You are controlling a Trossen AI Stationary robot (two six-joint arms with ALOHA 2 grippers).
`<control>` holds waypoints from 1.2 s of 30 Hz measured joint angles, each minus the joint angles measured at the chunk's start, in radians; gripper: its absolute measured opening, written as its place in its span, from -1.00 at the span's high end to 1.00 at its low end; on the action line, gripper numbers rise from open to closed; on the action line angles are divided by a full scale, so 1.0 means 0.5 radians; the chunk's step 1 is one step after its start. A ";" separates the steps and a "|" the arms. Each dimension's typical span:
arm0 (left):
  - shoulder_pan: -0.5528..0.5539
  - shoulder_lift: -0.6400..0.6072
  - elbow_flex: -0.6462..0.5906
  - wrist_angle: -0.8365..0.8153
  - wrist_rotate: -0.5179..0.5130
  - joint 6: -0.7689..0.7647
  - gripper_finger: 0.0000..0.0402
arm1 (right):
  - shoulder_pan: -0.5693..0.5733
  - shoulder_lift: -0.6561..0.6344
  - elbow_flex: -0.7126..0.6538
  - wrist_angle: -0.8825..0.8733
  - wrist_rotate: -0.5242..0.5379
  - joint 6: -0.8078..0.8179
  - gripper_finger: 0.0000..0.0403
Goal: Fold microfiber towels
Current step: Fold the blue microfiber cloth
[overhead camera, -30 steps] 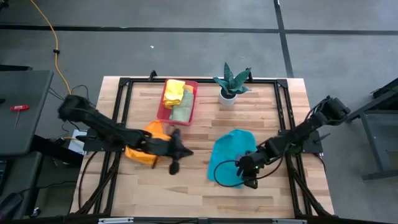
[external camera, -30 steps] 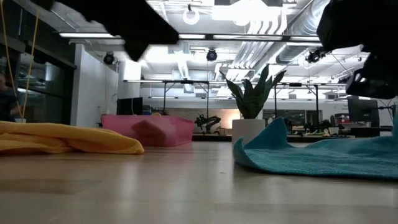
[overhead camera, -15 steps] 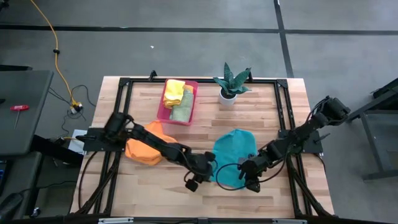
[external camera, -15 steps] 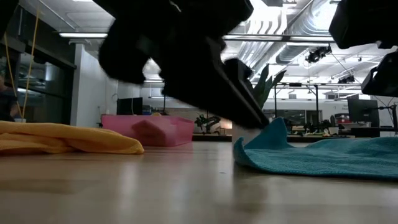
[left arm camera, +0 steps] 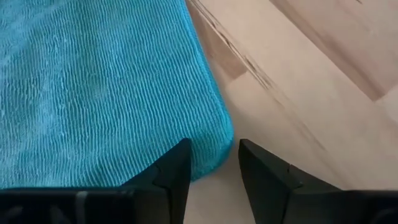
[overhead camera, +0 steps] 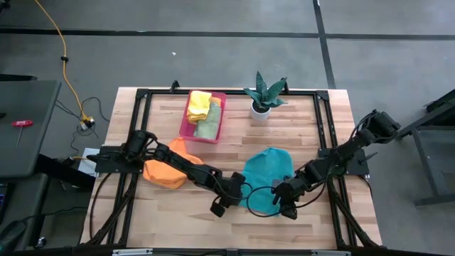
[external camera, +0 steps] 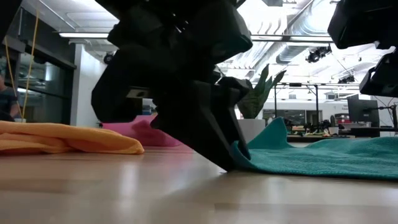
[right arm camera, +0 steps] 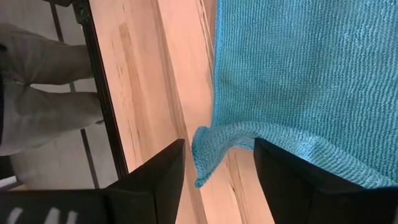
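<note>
Both jaws stand open: the left gripper (left arm camera: pixel 213 163) straddles the near-left corner of the teal towel (overhead camera: pixel 264 179), the right gripper (right arm camera: pixel 217 167) its near-right corner, neither clamped. That towel lies spread near the table's (overhead camera: pixel 298 121) middle; the orange towel (overhead camera: pixel 165 171) sits crumpled farther left.

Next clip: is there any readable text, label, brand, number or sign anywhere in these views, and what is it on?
None can be read in any view.
Teal towel, orange towel, pink tray and its folded towels: plain, no print or tags showing.
Plant pot: plain white.
Left pincer and right pincer: bare dark fingers, no markings.
Room behind the table in the low view: no legible signs.
</note>
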 joint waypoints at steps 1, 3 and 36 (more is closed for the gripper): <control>0.000 0.000 0.000 -0.003 0.000 0.005 0.43 | 0.000 0.000 0.000 -0.001 0.000 -0.003 0.08; -0.001 0.000 0.000 -0.006 0.001 0.003 0.56 | 0.000 0.000 0.000 -0.002 0.000 -0.008 0.08; -0.113 -0.174 0.064 -1.021 0.028 -1.206 1.00 | -0.042 -0.001 0.000 -0.389 0.316 0.262 0.08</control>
